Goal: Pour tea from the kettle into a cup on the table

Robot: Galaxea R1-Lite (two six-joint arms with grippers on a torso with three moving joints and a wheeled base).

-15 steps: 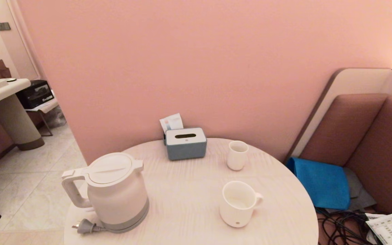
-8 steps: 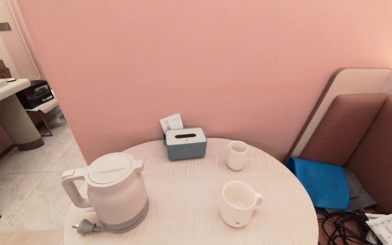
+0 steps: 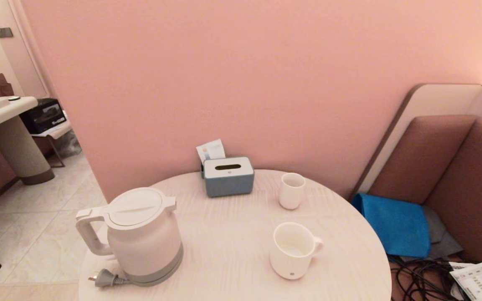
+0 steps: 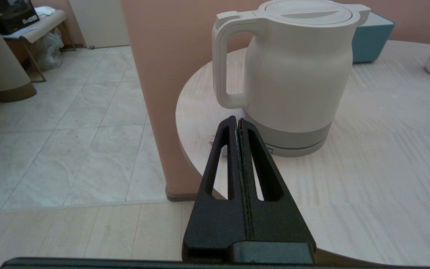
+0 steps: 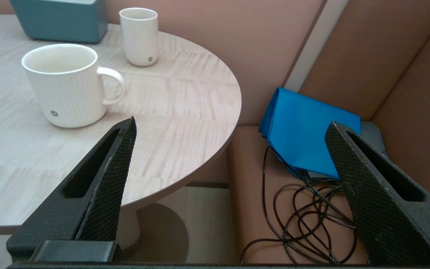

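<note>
The white kettle (image 3: pixel 140 236) stands on its grey base at the near left of the round table (image 3: pixel 232 251), lid closed, loop handle pointing left. The wide white cup (image 3: pixel 293 249) sits at the near right, handle to the right, and looks empty. Neither gripper shows in the head view. In the left wrist view my left gripper (image 4: pixel 236 120) is shut and empty, just short of the kettle (image 4: pixel 293 71), below its handle. In the right wrist view my right gripper (image 5: pixel 231 125) is open and empty, off the table's edge, near the cup (image 5: pixel 65 84).
A grey-blue tissue box (image 3: pixel 228 176) stands at the table's back, a small handleless white cup (image 3: pixel 291 190) to its right. The kettle's plug (image 3: pixel 105 278) lies by the near-left edge. A brown bench (image 3: pixel 446 188) with blue cloth (image 3: pixel 396 225) and black cables (image 3: pixel 421 280) lies to the right.
</note>
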